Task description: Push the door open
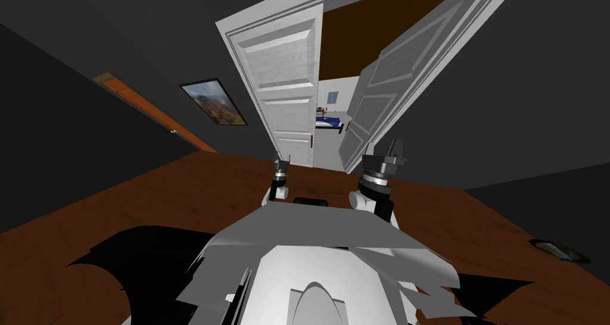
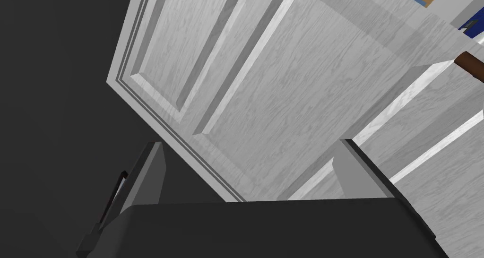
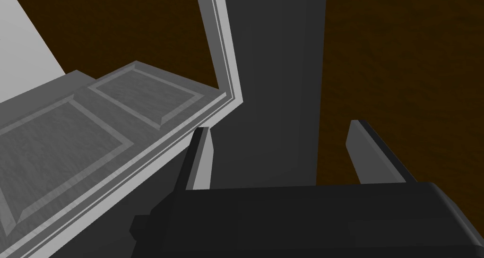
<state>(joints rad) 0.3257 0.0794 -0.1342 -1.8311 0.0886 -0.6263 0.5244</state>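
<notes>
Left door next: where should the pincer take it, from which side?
Nothing to pinch on its flat panels: press the left pincer on the left door, lower panel beside the handle, from our side; that free edge likely gives most leverage.

- My left gripper [image 1: 281, 160]: forearm raised out ahead of me, fingers apart.
- My right gripper [image 1: 395, 146]: forearm raised alongside, reaching a little further up, fingers apart too.

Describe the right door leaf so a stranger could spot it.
Look at the white double door frame in the dark wall ahead. The right leaf hangs just beyond the right gripper. Unlike the brighter white left leaf, it looks shaded grey and angles open.
</notes>
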